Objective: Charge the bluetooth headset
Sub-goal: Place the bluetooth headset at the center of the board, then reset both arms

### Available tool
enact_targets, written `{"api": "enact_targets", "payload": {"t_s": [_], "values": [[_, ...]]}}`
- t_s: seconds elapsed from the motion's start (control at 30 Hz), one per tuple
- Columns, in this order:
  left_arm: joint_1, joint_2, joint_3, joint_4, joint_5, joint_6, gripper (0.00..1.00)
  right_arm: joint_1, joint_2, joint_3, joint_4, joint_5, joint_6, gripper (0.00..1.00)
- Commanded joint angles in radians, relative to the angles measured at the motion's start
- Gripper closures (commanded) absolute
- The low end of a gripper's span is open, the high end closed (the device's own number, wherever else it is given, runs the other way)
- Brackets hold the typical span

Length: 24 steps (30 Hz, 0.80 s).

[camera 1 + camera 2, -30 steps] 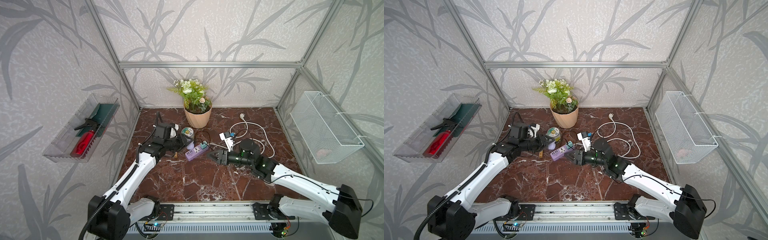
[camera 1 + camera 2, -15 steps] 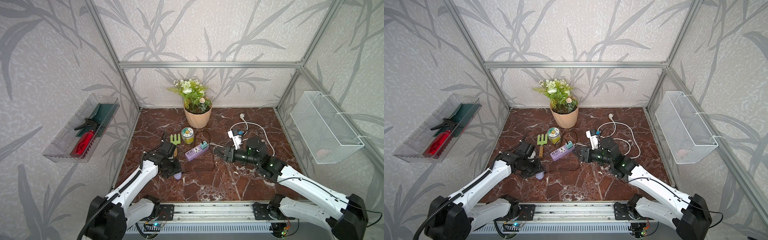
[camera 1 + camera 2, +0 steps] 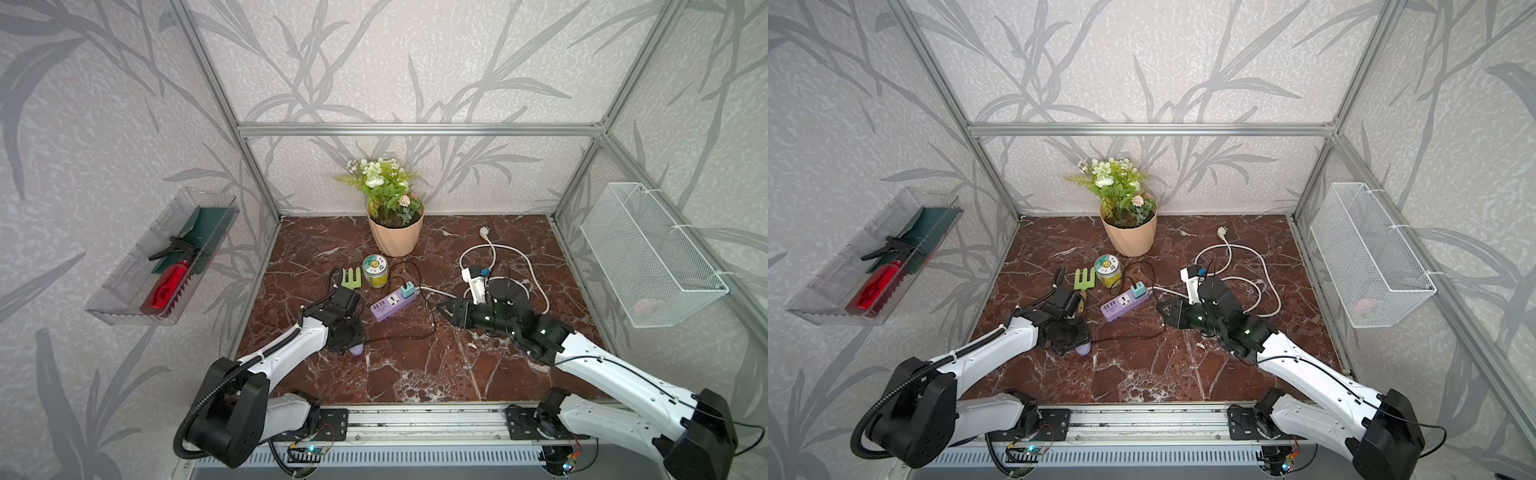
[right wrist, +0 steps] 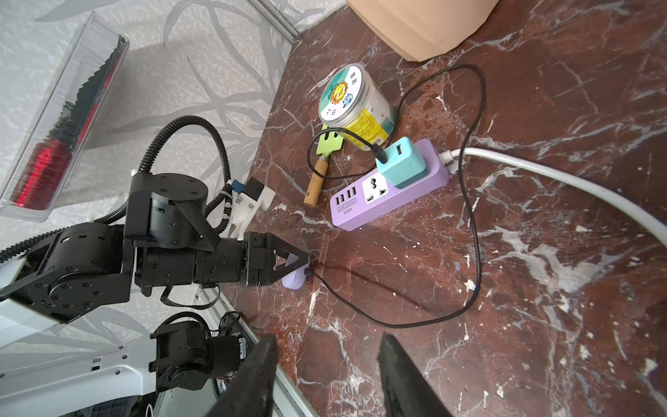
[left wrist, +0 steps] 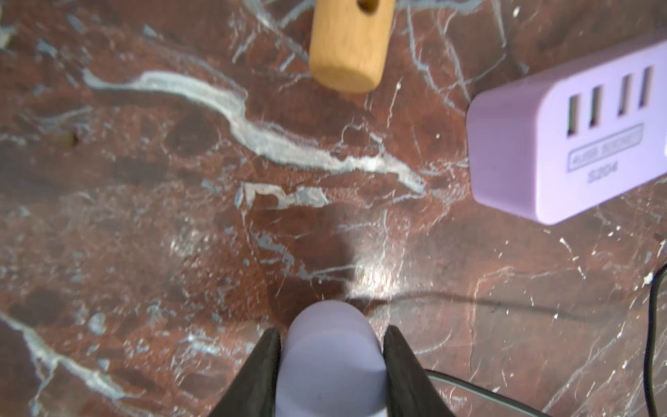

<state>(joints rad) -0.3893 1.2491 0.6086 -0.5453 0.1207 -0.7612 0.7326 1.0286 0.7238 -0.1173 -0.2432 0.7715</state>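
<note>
**A:** What could go wrong here?

**B:** A tug from the left arm could drag the purple power strip by the black cable, or unseat the teal charger. The cable's plug seems seated, though a finger hides the port.

**A:** And the bluetooth headset?

**B:** It's on the marble floor, clamped in the left gripper, with its rounded end poking past the tips. The right gripper is spread and empty.

Red-brown marble tabletop. Far centre, at the back wall: peach flower pot with white and pink blooms. Just near-left of it stands a printed-lid jar. A green hand fork lies just left of the jar, tines far, wooden handle near.

Left wall: clear tray holding a red spray bottle, black trigger at its far end.

Right wall: white wire basket, with something pale pink, too blurred to identify, inside at its near end.
</note>
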Motion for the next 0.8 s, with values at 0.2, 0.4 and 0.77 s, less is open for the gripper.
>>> {"api": "enact_targets", "payload": {"t_s": [0.2, 0.4, 0.77], "values": [[-0.005, 0.039, -0.023, 0.096, -0.070, -0.015, 0.66, -0.024, 0.024, -0.032, 0.029, 0.010, -0.015, 0.42], [-0.005, -0.005, 0.002, 0.048, -0.070, -0.026, 0.21, -0.049, 0.016, -0.025, -0.029, 0.031, -0.052, 0.36], [0.048, -0.311, 0.228, -0.129, -0.472, 0.094, 0.01, -0.327, 0.083, 0.166, -0.337, 0.348, -0.408, 0.01]]}}
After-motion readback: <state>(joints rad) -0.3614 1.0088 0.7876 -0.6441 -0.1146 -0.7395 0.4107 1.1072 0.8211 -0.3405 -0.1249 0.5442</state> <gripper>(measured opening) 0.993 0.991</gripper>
